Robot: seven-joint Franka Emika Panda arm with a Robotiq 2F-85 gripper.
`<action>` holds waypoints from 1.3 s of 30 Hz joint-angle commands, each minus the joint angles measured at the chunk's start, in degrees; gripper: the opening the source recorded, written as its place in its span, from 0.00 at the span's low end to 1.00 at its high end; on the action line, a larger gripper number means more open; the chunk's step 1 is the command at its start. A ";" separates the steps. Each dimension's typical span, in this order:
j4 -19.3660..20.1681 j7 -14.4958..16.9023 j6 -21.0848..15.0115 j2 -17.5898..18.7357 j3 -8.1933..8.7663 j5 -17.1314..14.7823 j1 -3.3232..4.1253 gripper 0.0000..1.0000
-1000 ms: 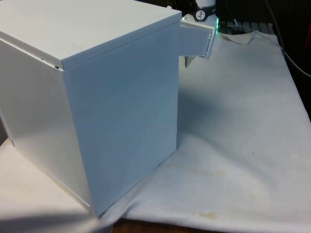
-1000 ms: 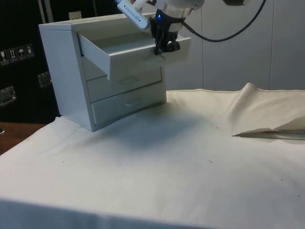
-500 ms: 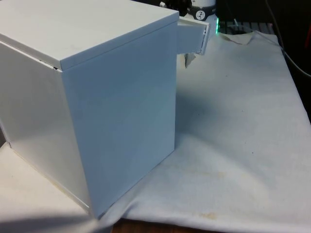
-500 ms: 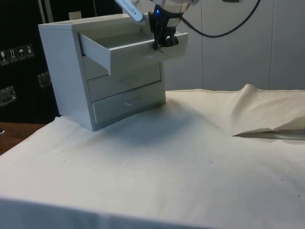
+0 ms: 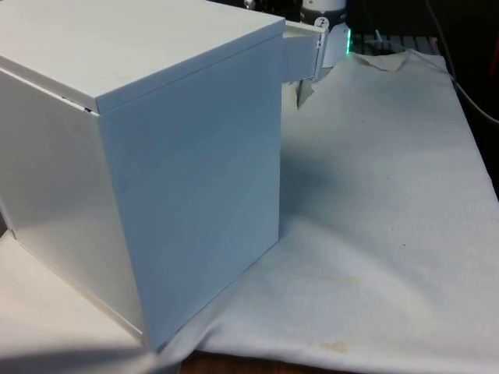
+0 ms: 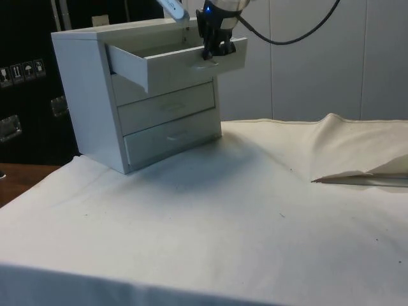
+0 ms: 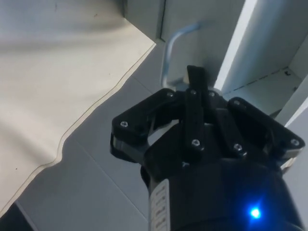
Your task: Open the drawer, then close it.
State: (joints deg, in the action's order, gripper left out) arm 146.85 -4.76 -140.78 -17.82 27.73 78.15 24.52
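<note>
Your gripper [image 6: 215, 52] has its fingers pressed together against the front of the top drawer [image 6: 172, 64], by the handle [image 7: 174, 43], for pushing; the drawer sits part-open at the chest's [image 6: 95, 95] two o'clock

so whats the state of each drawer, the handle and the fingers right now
top drawer: partly open, sticking out of the chest
middle drawer: shut
bottom drawer: shut
top drawer's handle: just ahead of the fingers
fingers: pressed together at the top drawer's front
white cloth: spread over the table, rumpled at one side
</note>
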 commanded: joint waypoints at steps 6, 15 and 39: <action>-1.95 0.57 -0.40 1.55 0.57 0.00 0.00 0.00; -5.16 1.20 -0.63 3.78 1.15 0.00 0.00 0.00; -13.06 2.18 -2.18 10.20 3.04 0.57 -0.17 0.00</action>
State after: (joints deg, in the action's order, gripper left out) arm 134.30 -2.46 -141.92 -8.02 30.54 78.15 24.52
